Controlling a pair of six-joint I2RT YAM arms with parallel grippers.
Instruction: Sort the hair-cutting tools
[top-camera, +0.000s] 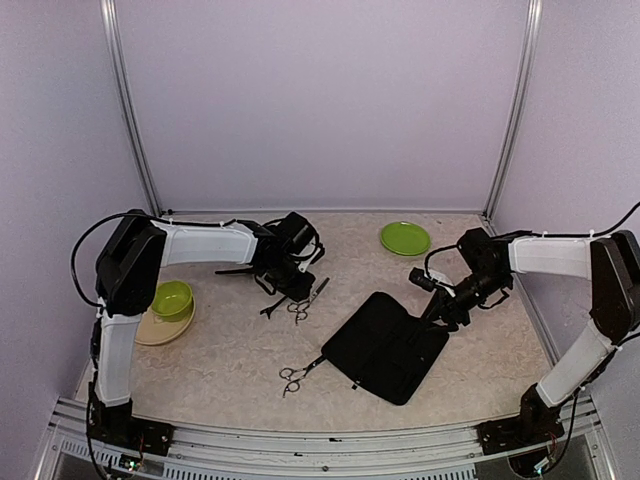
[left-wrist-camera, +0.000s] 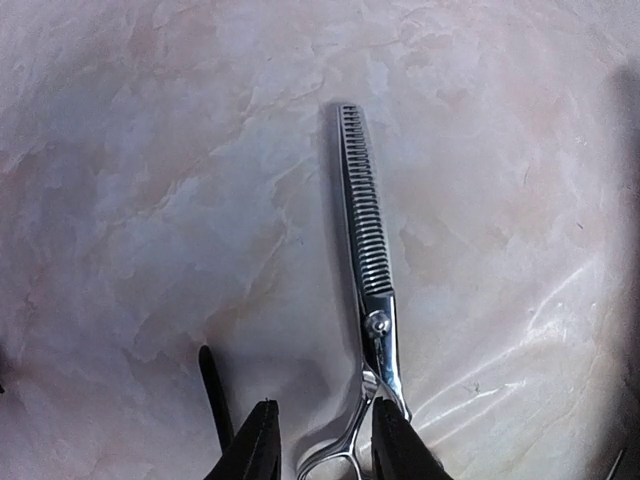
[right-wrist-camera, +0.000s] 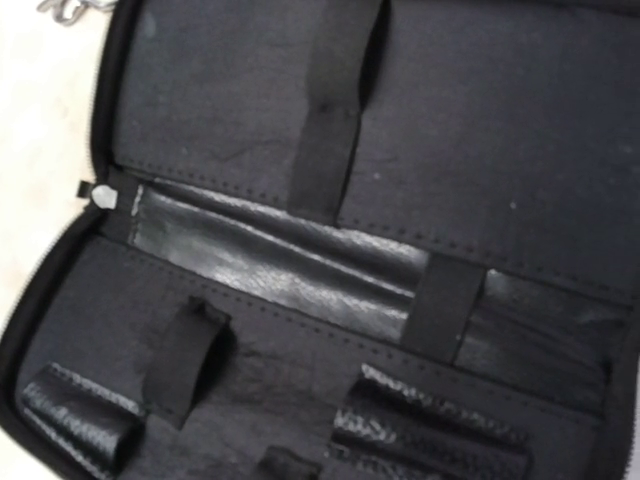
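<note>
Silver thinning scissors (left-wrist-camera: 366, 230) lie on the table, toothed blade pointing away from me. My left gripper (left-wrist-camera: 320, 425) is open, with the scissors' handle shank between its fingers (left-wrist-camera: 395, 445). The right finger is close against the shank and the left one stands apart. A thin black hair clip (left-wrist-camera: 212, 390) lies just left of the fingers. From above, the left gripper (top-camera: 296, 292) is over these scissors (top-camera: 312, 298). A second pair of scissors (top-camera: 298, 374) lies by the black case's near-left corner. My right gripper (top-camera: 441, 306) is at the case's right edge, and its fingers do not show clearly.
The open black case (top-camera: 385, 347) lies right of centre; its elastic loops (right-wrist-camera: 330, 110) and pockets fill the right wrist view. A green plate (top-camera: 405, 238) sits at the back. At the left, a green bowl (top-camera: 172, 298) rests on a beige plate (top-camera: 160, 330).
</note>
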